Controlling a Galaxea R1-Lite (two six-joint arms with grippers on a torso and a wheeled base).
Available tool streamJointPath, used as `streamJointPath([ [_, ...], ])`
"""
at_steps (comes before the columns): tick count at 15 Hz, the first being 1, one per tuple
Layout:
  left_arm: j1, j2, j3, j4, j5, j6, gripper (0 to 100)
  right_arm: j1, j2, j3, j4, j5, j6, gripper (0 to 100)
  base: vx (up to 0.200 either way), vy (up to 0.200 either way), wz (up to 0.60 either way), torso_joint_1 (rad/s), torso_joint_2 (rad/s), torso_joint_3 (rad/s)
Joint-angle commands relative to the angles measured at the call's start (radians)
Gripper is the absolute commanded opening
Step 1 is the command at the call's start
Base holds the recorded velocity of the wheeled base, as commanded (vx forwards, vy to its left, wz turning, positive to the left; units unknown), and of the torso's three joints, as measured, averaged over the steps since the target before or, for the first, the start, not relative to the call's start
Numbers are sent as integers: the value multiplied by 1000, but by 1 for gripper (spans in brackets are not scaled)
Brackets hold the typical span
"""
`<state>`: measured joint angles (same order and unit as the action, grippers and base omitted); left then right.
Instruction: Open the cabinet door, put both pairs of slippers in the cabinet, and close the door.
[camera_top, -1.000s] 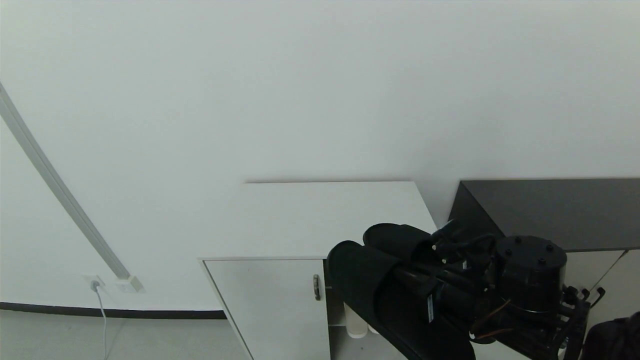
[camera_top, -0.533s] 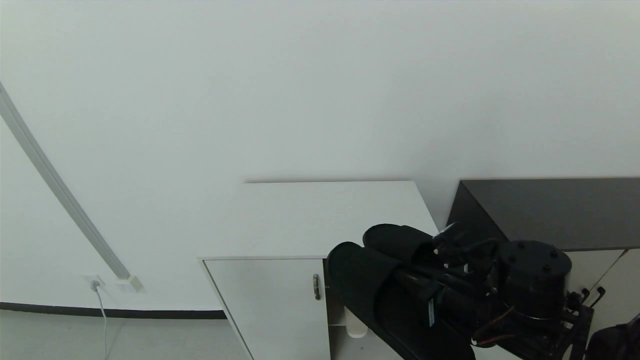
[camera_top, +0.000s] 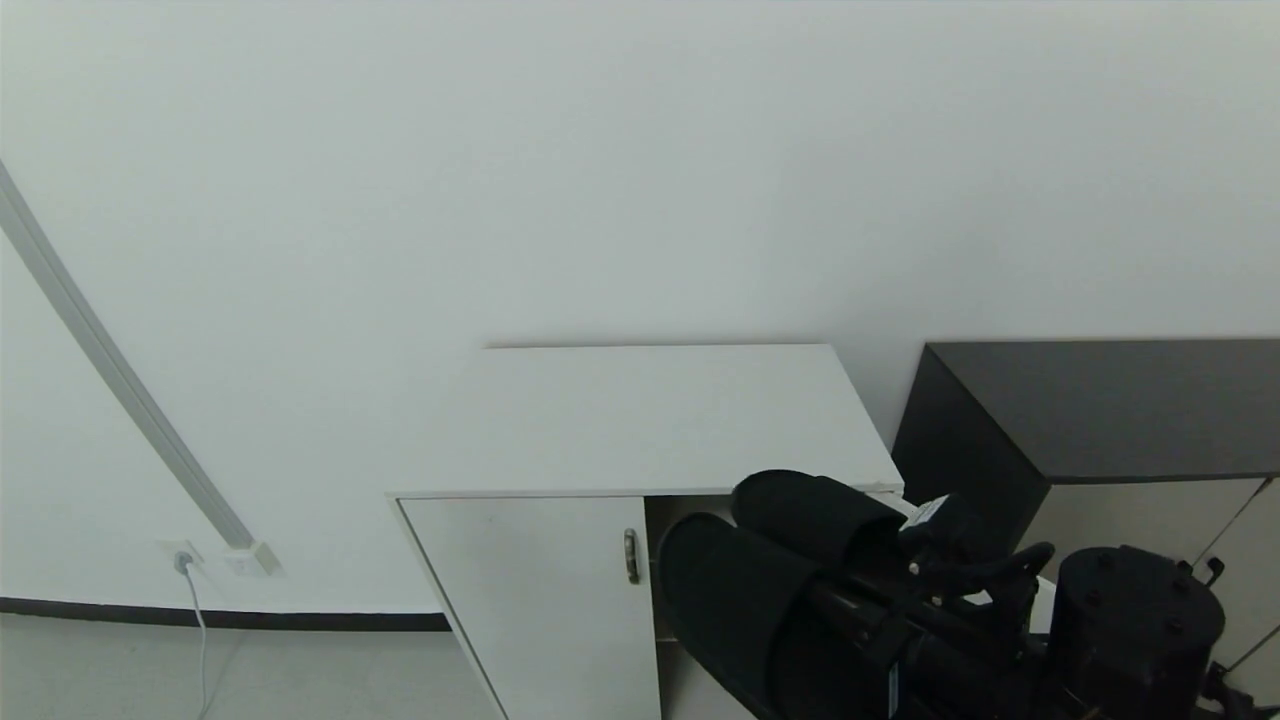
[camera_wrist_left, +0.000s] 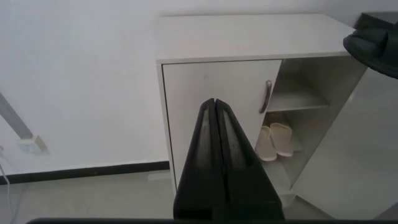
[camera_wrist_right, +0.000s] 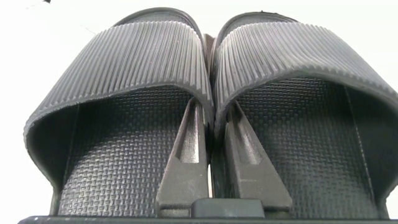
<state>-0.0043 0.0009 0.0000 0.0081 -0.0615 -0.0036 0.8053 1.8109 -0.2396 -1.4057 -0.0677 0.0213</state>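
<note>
The white cabinet (camera_top: 660, 420) is standing against the wall beside a dark cabinet (camera_top: 1100, 410), its left door (camera_top: 540, 600) sitting shut and its right door (camera_wrist_left: 348, 143) hanging open. I'm holding the black slippers (camera_top: 790, 570) up in front of the open half, my right pincer (camera_wrist_right: 213, 106) clenching their two inner walls pressed together. A beige pair (camera_wrist_left: 278, 140) is lying side by side inside, under the shelf (camera_wrist_left: 292, 101), and my left pincer (camera_wrist_left: 216, 102) is hanging clenched on nothing, facing the shut door.
</note>
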Motion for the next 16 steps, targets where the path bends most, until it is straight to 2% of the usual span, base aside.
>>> streamJointPath([
  [1,0,1,0,0,0,-1,0,12,2,8,1,0,0,0,0,0,0,-149,349,178],
  [10,0,1,0,0,0,-3,0,26,47,29,-29,-1,2,0,0,0,0,-165,377,210],
  [16,0,1,0,0,0,-3,0,26,91,42,-87,-3,0,0,0,0,0,-226,540,304],
])
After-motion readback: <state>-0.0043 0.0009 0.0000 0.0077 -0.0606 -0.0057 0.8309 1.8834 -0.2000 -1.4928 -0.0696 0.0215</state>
